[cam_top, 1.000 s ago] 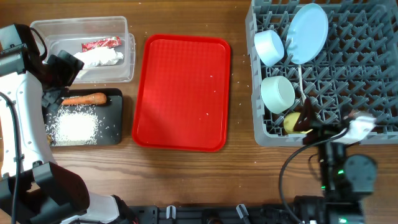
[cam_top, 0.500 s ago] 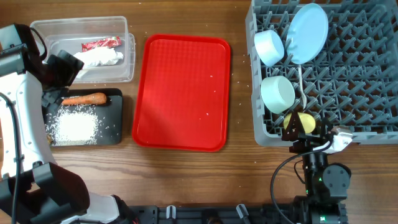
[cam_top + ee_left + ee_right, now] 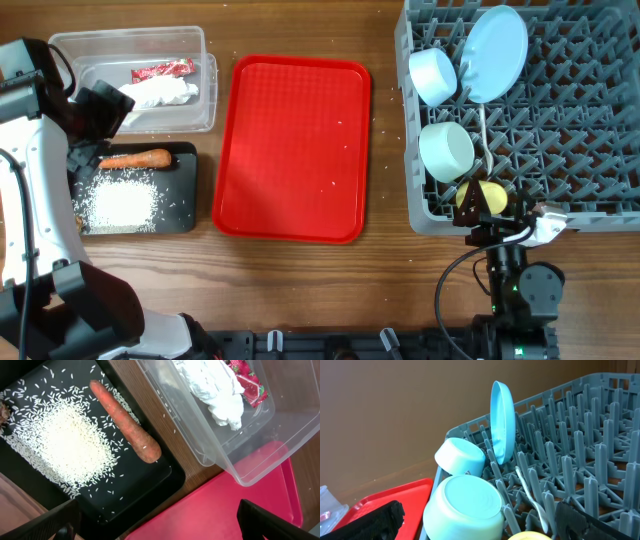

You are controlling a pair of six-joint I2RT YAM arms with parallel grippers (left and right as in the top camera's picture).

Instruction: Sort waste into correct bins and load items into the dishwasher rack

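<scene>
Grey rack [image 3: 560,120] at right, overhead view. Plate [image 3: 495,52] on edge between pegs at the back. Two bowls on their sides at the rack's left side: back bowl [image 3: 433,75] and front bowl [image 3: 446,150]. Spoon [image 3: 486,135] lies just right of the front bowl. Yellow cup [image 3: 490,195] in the front row, right claw [image 3: 492,205] directly at it, at the rack's front wall. Red tray [image 3: 292,148] mid-table. Tub [image 3: 60,45] far left holds wrapper [image 3: 162,70] and napkin [image 3: 160,94]. Black tray [image 3: 185,215] just in front of it holds carrot [image 3: 135,158] and rice [image 3: 120,203]. Left claw [image 3: 105,112] above the tub's left end.

Left wrist view: fingers spread wide, nothing between them. Carrot and rice pile lie ahead on the black tray, well apart from the fingers. Napkin and wrapper in the tub beyond. Small brown lump [image 3: 4,410] at the frame's left edge.

Right wrist view: fingers wide apart, not gripping. Cup's rim shows between them at the bottom edge. Whether they touch it, cannot tell. Front bowl close ahead, bottom facing the camera.
</scene>
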